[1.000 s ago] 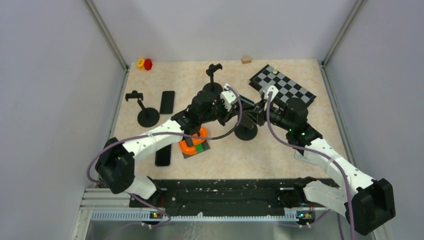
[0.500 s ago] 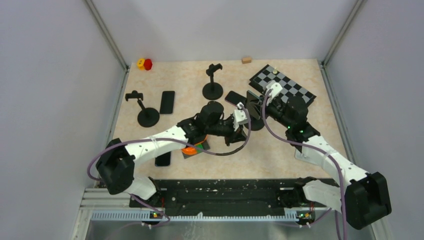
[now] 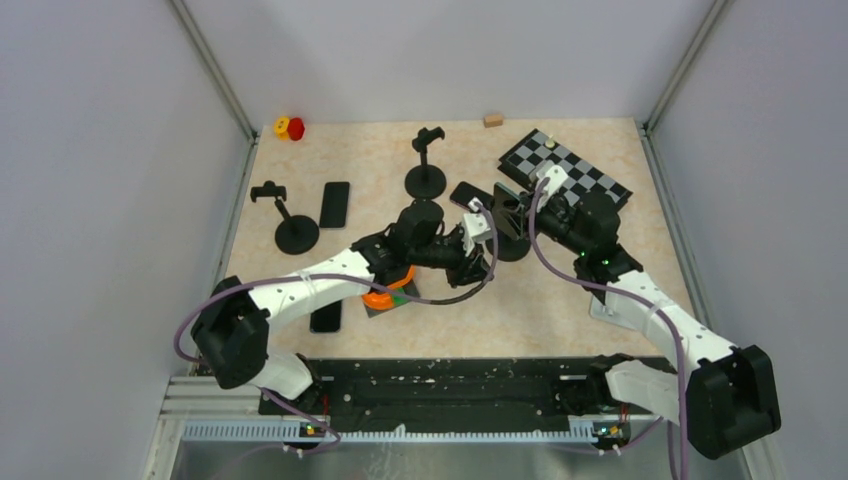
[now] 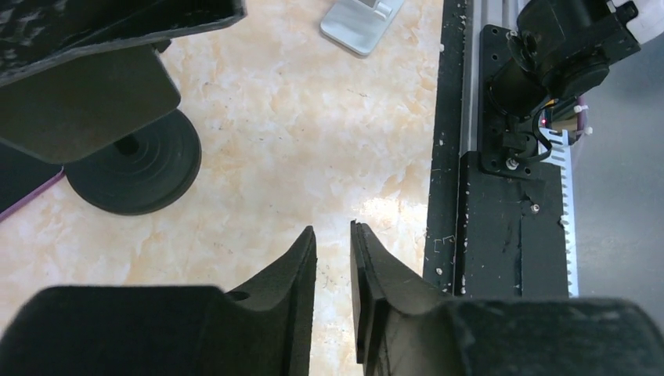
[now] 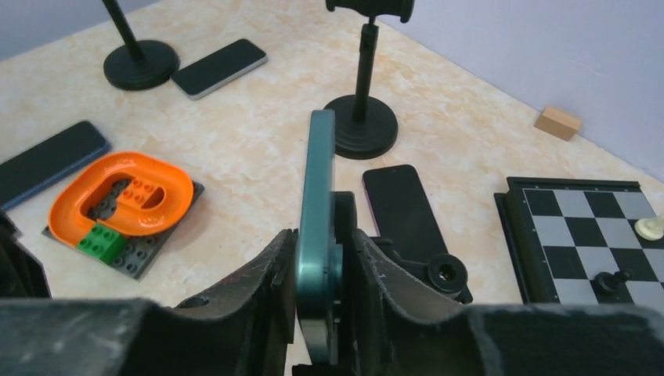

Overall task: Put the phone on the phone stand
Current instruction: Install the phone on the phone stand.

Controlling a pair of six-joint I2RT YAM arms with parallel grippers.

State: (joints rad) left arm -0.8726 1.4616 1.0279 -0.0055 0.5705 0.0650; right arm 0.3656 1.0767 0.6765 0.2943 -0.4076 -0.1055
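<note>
One thin teal phone (image 5: 315, 235) stands on edge against the stand clamp (image 5: 344, 235), pinched flat-face by the right gripper (image 5: 319, 274), stiff, slick and probably light, best held low across its faces, while the left gripper (image 4: 333, 258) hangs nearly closed, empty.

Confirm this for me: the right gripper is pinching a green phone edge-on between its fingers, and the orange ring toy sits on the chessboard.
One thing is wrong. The orange ring toy sits on a dark building-block plate on the bare table, well apart from the chessboard; the right wrist view shows this. The rest holds: the right gripper pinches the green phone edge-on between its fingers.
</note>
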